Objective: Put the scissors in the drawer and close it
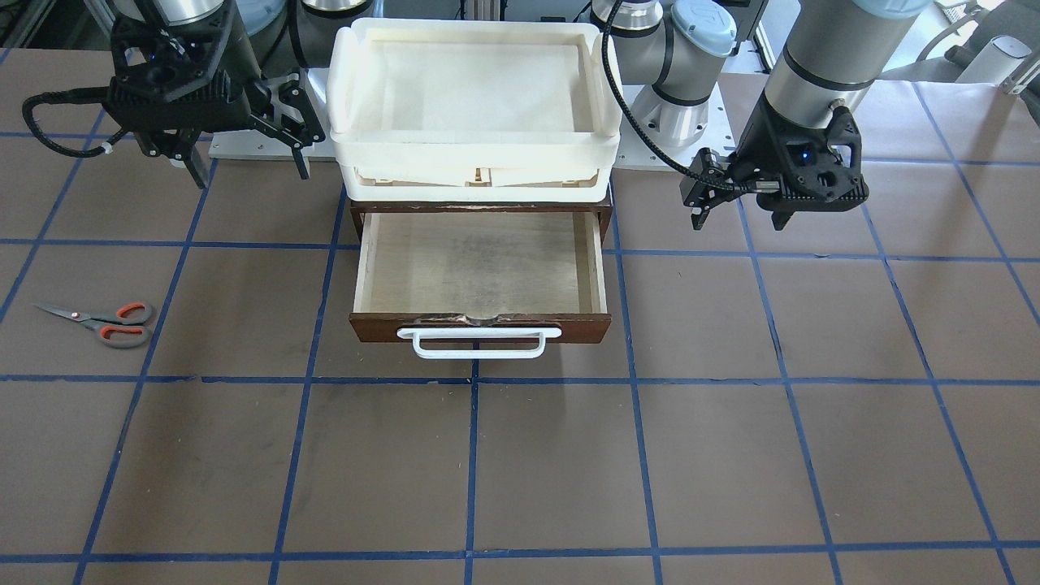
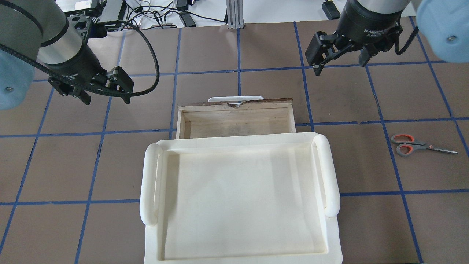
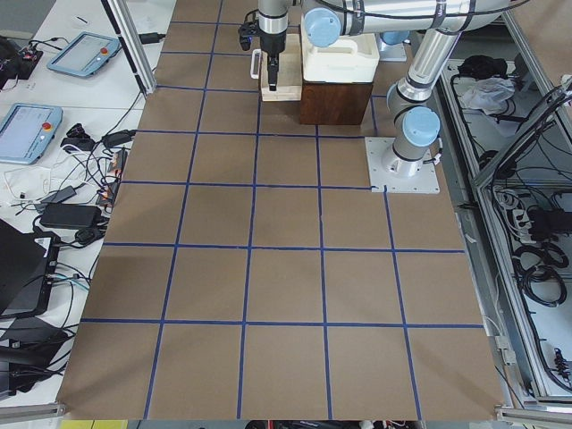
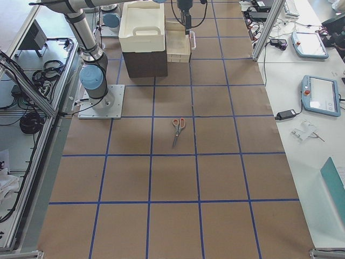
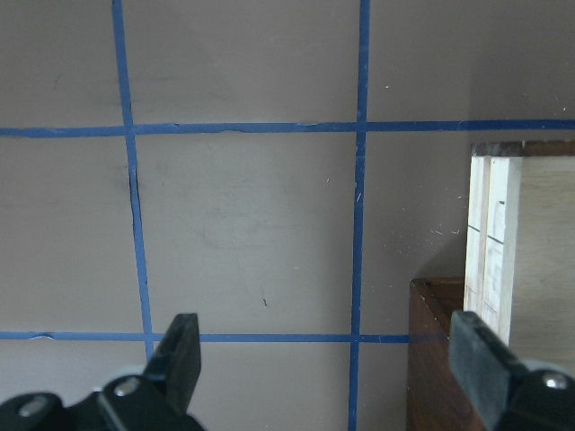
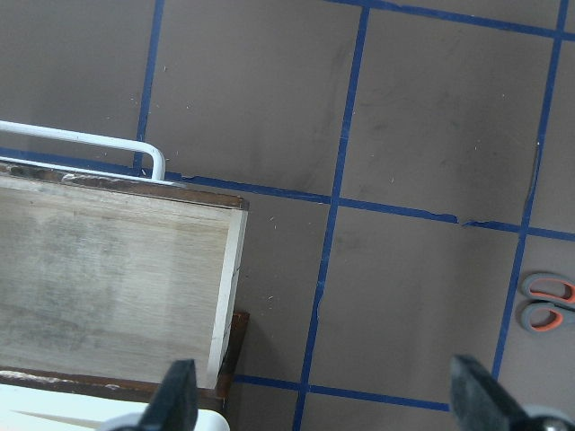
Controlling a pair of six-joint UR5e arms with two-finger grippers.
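Jaws of both grippers spread wide, nothing held. Left gripper hangs over the table off the drawer's left side; right gripper off its right front corner. Drawer stands pulled open. Scissors lie flat on robot's right, closed, well apart from drawer, blades pointing away.

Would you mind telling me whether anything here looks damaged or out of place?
The drawer front's top edge looks chipped or notched just above the white handle. Otherwise only the scissors lie out on the table, off to the robot's right.
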